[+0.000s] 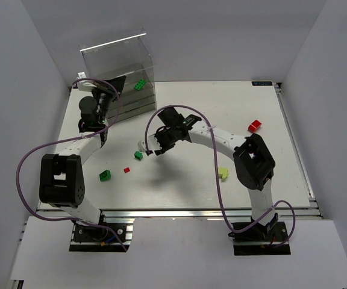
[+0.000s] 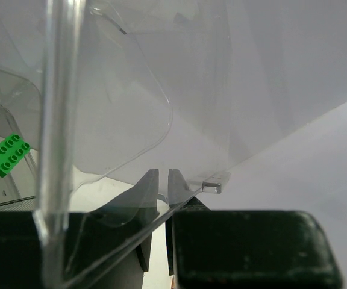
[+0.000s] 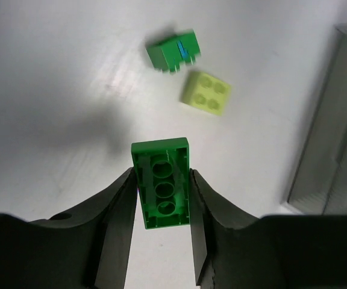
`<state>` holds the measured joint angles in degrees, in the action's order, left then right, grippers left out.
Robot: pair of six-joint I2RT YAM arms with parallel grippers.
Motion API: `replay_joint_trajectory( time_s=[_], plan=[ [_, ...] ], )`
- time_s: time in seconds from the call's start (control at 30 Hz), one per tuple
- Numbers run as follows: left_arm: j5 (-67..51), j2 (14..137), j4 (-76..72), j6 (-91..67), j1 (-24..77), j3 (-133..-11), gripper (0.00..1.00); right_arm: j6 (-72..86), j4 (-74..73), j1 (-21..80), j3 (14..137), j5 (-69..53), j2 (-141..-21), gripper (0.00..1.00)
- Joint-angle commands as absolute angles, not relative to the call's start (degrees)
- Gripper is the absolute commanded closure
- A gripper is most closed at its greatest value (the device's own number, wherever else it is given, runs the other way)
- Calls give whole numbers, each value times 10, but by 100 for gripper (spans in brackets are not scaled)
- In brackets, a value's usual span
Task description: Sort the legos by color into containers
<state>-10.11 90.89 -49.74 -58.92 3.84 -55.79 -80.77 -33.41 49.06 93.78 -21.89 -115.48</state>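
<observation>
White walls stand around a flat white table (image 1: 234, 108), and a tall clear plastic drawer cabinet (image 1: 116, 60) sits at the upper left of the top view.

Near the middle of that view, the right gripper (image 3: 161, 174) has a dark green studded brick (image 3: 161, 192) squeezed between its two fingers. The fingers are open only as wide as the brick. The brick's hollow underside faces the wrist camera. Its long side runs the same way as the fingers, pointing away from the wrist. On the table past it lie another small green brick (image 3: 173, 51) and a pale yellow-green brick (image 3: 206, 93).

From the held brick, the cabinet lies up and to the left in the top view, well apart. So I think this arm must carry the brick that way next. One bright green brick (image 1: 140, 85) already lies inside the cabinet, which looks like the place for green ones.

The left gripper (image 2: 164, 174) is the nearer one, right up against the cabinet. Its fingers are almost together, with only a thin gap. Clear plastic crosses in front of them, so I cannot tell if they are pinching a drawer edge or nothing at all.
</observation>
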Motion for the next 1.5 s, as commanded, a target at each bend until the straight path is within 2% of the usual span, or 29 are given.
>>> replay_joint_trajectory(
  time_s=[0.0,0.23,0.33,0.6,0.8,1.07,1.47],
  plan=[
    [-104,872,-507,-580,34,-565,77,-687,-251,477,947,-227,-1138,94],
    [-103,875,-509,-580,34,-572,77,-584,-107,453,991,-182,-1164,97],
    [-105,876,-510,-581,34,-577,77,-519,24,446,1000,-147,-1186,100],
    [-114,875,-510,-578,34,-587,77,-475,295,450,1057,-70,-1273,100],
    [-122,877,-512,-573,34,-591,77,-466,504,450,1050,-51,-1330,100],
    [-127,894,-524,-576,34,-605,77,-397,578,446,1100,-18,-1382,100],
    [-124,892,-533,-575,34,-596,77,-206,500,428,1290,52,-1489,100]
  ],
)
